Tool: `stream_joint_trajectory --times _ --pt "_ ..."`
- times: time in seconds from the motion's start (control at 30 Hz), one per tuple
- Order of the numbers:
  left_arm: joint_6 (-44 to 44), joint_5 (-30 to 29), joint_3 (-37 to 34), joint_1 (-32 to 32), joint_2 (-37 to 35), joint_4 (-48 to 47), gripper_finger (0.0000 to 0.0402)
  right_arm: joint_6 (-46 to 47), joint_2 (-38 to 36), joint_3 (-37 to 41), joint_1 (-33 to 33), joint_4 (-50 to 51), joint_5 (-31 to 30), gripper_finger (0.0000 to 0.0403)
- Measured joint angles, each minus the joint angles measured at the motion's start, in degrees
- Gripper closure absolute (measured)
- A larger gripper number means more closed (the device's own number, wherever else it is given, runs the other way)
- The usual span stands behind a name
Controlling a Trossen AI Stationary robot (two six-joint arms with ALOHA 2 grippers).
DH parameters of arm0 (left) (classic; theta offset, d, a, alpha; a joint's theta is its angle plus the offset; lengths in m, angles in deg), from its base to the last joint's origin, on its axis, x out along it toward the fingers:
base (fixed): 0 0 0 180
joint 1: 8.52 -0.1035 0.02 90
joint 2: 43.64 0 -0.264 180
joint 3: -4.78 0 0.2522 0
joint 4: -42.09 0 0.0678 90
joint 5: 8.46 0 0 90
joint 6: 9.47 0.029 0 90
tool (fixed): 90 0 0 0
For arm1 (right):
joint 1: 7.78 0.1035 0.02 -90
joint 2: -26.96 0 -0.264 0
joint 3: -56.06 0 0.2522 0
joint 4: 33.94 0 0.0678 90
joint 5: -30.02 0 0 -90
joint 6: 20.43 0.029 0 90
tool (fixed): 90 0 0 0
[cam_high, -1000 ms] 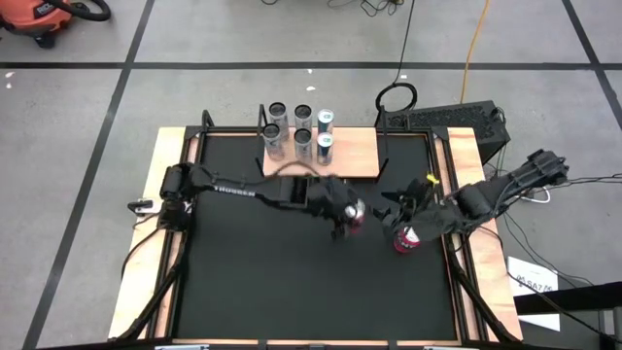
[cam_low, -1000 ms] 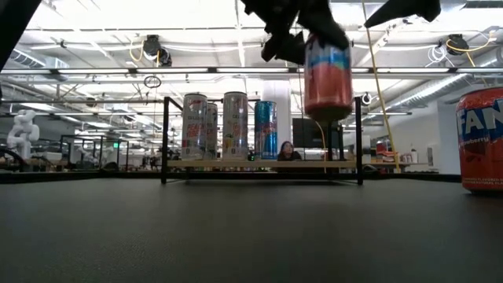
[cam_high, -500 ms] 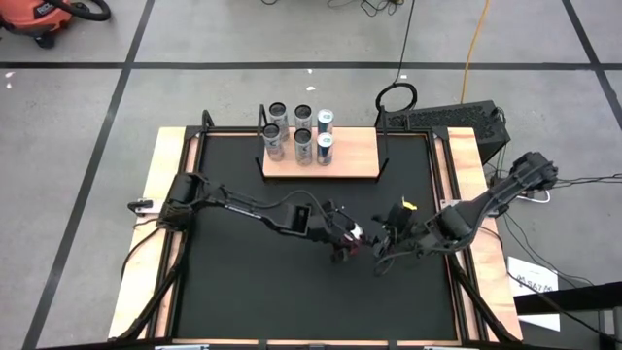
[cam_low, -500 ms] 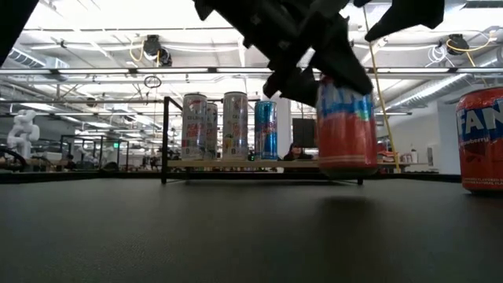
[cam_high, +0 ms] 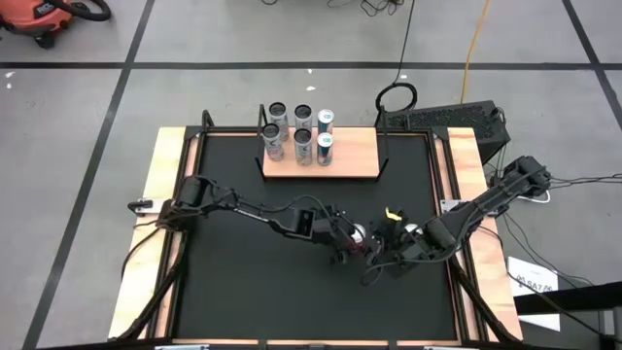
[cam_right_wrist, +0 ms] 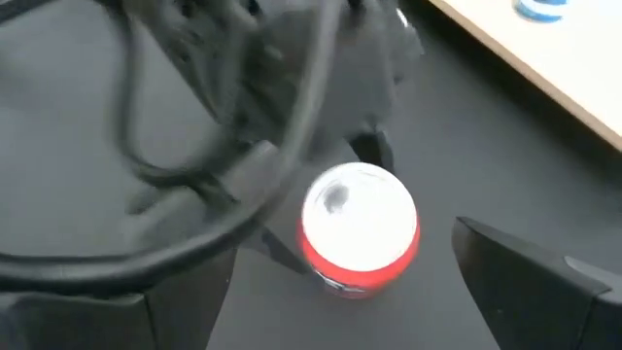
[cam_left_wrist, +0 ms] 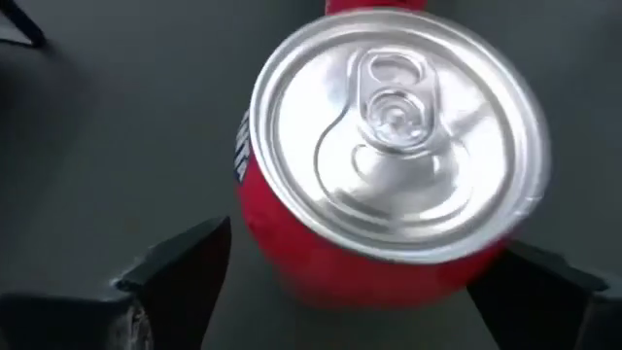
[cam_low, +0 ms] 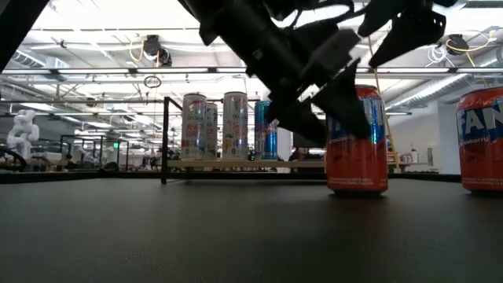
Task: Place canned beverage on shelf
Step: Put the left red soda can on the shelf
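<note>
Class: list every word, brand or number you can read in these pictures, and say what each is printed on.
"FAN", cut off at the frame edge: on the red can at far right in the low view.
Print on the red can between the left gripper's open fingers: part of "FANTA".
Labels on the shelf cans: too small to read.

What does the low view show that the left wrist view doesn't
Only the low view shows the shelf with its tall cans, a second red can at the right edge, and the room behind. Only the left wrist view shows the red can's silver lid and pull tab from above. Both show that red can standing on the black table, with the left gripper around it.
</note>
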Motion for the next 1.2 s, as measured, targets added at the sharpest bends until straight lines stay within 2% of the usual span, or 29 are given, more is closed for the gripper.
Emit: stream_joint_trajectory --times 0.2,0.33,0.5,0.83,1.2 --pt "1.2 -1.1 0.2 0.1 -6.4 -11.9 0.0012 1.4 1.9 0.0 -0.6 2.8 -0.1 0.0035" --pt "3.9 -1.7 0.1 0.1 -9.5 -15.2 0.0012 0.1 2.6 0.0 -1.5 1.8 0.0 0.0035" --pt "4.3 -2.0 0.2 0.0 -12.1 -14.4 0.0012 -0.7 3.1 0.0 -2.9 1.6 1.4 0.0035" --pt "4.8 -6.3 0.2 0.0 -16.2 -15.9 0.0011 -1.8 3.3 0.0 -4.2 1.9 2.9 0.0035" --pt "4.5 -8.0 0.2 0.0 -17.3 -15.5 0.0011 -1.3 3.3 0.0 -4.1 1.4 2.8 0.0035"
